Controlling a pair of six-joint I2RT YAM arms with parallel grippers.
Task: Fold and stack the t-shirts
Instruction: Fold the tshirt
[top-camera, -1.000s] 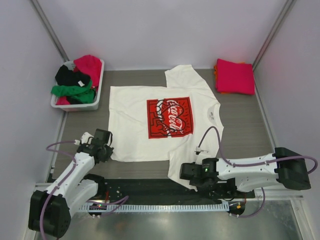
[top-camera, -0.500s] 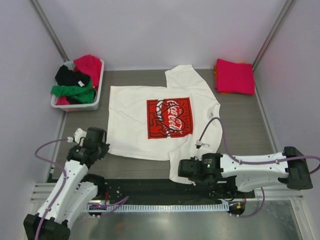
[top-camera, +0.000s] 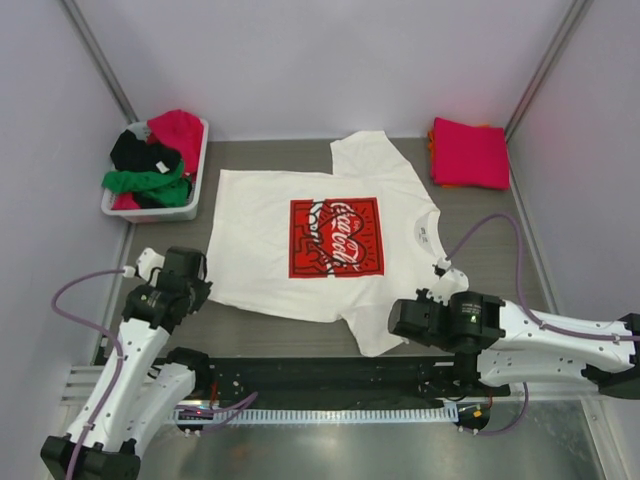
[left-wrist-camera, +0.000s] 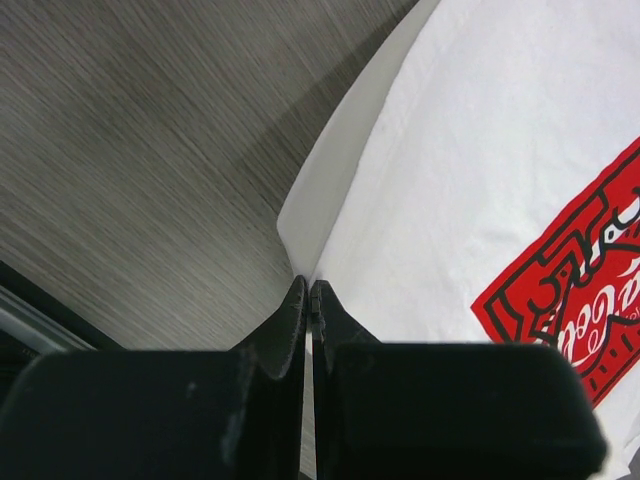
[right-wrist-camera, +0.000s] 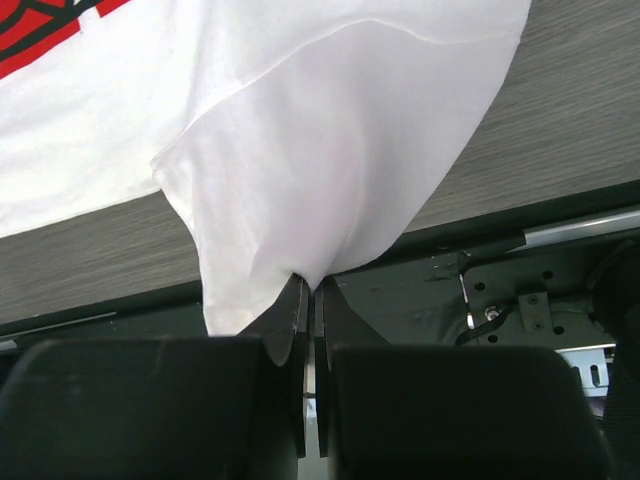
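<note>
Beyond the left tool (left-wrist-camera: 308, 290) and to its left stands the white basket (top-camera: 196, 178), with black, green and red t-shirts heaped in it. The left tool's jaws are pressed together on the near hem corner of the cream-white t-shirt (top-camera: 260, 250), with only a thin edge of cloth between them. From that pinch the shirt runs toward the right tool (right-wrist-camera: 308, 285) with its near edge lifted off the desk, red print (top-camera: 335, 237) face up. The right tool is likewise clamped on the tip of the near sleeve, which drapes up from its jaws in a loose fold. Well beyond the right tool, at the far corner, lies the folded magenta-pink t-shirt (top-camera: 470, 152).

Both grips look shallow, so a firm tug could pull the cloth free of either. The right tool sits just over the desk's near edge and the dark rail, where slack sleeve could snag. If the arms pull unevenly, the shirt will skew.

Against a second ago, the right tool has risen, carrying the sleeve with it. The left tool has drawn slightly outward, and the near hem now lies straighter.
</note>
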